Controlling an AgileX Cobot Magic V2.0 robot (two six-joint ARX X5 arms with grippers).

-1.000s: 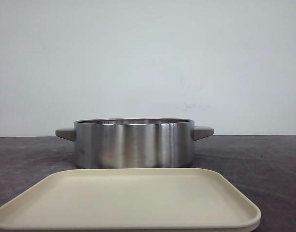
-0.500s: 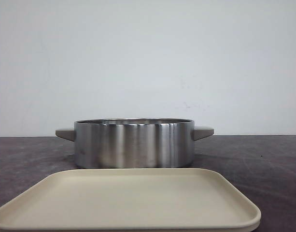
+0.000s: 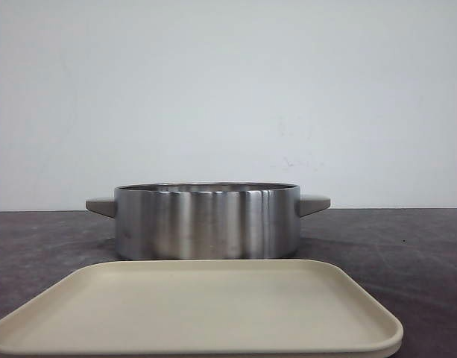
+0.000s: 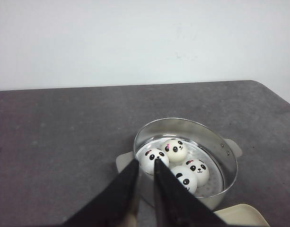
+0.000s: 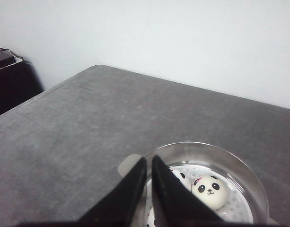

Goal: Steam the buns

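Several white buns with black panda faces lie together inside a steel steamer pot (image 4: 212, 137); one bun (image 4: 175, 150) is at the back and another (image 4: 197, 171) beside it. My left gripper (image 4: 145, 161) hovers above the pot's near rim, shut, with nothing between its fingers. My right gripper (image 5: 149, 158) hangs over the pot's rim (image 5: 206, 144) near a handle, also shut and empty, and hides part of the buns; one bun (image 5: 210, 191) shows whole. The pot (image 3: 206, 221) hides the buns in the front view, where neither gripper appears.
A cream tray (image 3: 198, 309) lies bare in front of the pot, its corner (image 4: 241, 215) showing in the left wrist view. The pot has grey side handles (image 3: 314, 203). A dark object (image 5: 5, 80) stands beyond the table's left edge.
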